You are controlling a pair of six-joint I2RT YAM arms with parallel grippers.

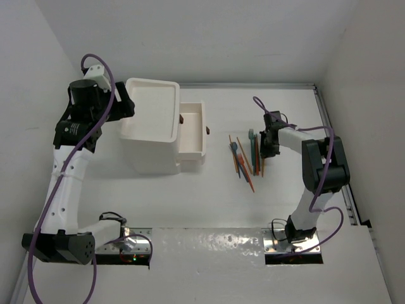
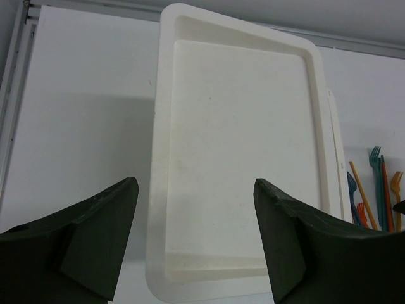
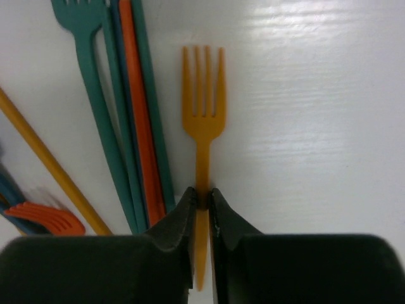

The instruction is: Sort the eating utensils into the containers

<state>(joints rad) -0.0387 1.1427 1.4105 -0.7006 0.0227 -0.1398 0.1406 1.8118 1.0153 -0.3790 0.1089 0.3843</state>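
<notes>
We saw the white table filling most of the top view, with the tall white drawer unit standing upper left of centre, its tray-like top facing the camera. One shallow drawer stood pulled out toward the right, a dark knob on its front. At the upper left of the frame the left gripper hung by the unit's left edge; in the left wrist view its fingers were spread wide apart over the tray top, holding nothing. Right of centre, well apart from the open drawer, the utensils lay in a loose bundle on the table, and the right gripper sat at the bundle's right side. In the right wrist view the jaws were pinched together on the handle of an orange fork, which lay flat just right of a teal fork and long orange and teal pieces, tines toward the top of the frame.
</notes>
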